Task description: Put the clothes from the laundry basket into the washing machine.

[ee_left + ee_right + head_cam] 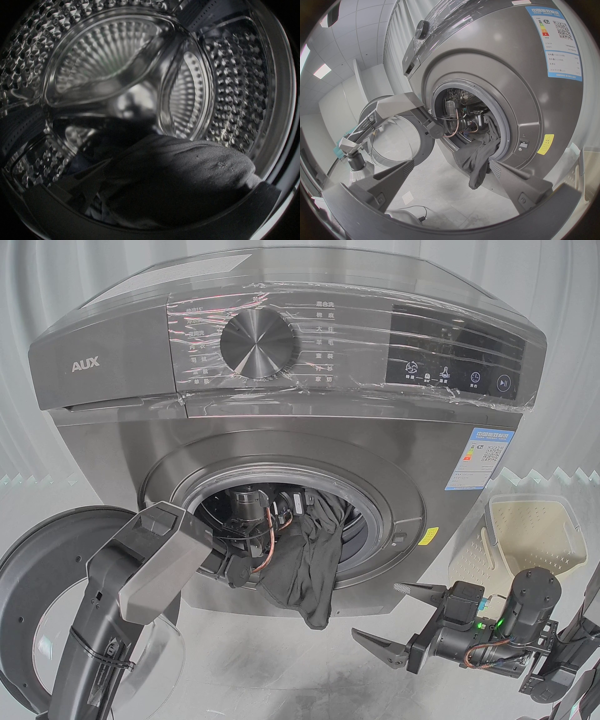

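The washer (125,446) door (37,590) stands swung wide to the left. The left pincer (299,502) sits inside the drum (103,56); it is open and grasps nothing. A dark garment (306,571) lies partly in the drum, its end hanging over the lower rim toward the bare floor (250,659). The right pincer (375,609) hovers released, low and right of the opening, near the basket (537,534). A blue-white label (480,459) and a yellow sticker (428,535) mark the front.
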Robot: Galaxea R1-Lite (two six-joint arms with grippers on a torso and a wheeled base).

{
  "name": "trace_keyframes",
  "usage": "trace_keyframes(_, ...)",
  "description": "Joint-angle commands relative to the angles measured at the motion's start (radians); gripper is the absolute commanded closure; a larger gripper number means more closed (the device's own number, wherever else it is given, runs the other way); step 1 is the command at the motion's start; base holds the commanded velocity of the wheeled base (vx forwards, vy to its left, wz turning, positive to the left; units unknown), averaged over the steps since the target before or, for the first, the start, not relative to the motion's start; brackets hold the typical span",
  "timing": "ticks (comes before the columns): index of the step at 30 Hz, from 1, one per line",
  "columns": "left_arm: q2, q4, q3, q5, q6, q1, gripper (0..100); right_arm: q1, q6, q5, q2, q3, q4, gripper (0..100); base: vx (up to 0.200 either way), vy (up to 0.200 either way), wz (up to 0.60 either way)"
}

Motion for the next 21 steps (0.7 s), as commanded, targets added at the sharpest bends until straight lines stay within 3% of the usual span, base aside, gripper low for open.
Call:
trace_keyframes(1, -0.205, 0.023, 0.260, -0.031, -0.005, -0.043, 0, 0.001, 0.000, 0.000, 0.001, -0.002, -0.001, 0, 0.000, 0.000, 0.00)
trace_keyframes(11, -0.259, 0.105, 0.388, -0.048, 0.026, -0.058, 0, 0.001, 0.000, 0.000, 0.001, 0.000, 0.000, 0, 0.000, 0.000, 0.00)
trace_keyframes(15, -0.261, 0.115, 0.448, -0.086, 0.070, -0.058, 0, 0.001, 0.000, 0.000, 0.001, 0.000, -0.001, 0, 0.000, 0.000, 0.00)
trace_keyframes(21, -0.248, 0.111, 0.457, -0.120, 0.075, -0.086, 0, 0.001, 0.000, 0.000, 0.003, -0.002, 0.000, 0, 0.000, 0.000, 0.00)
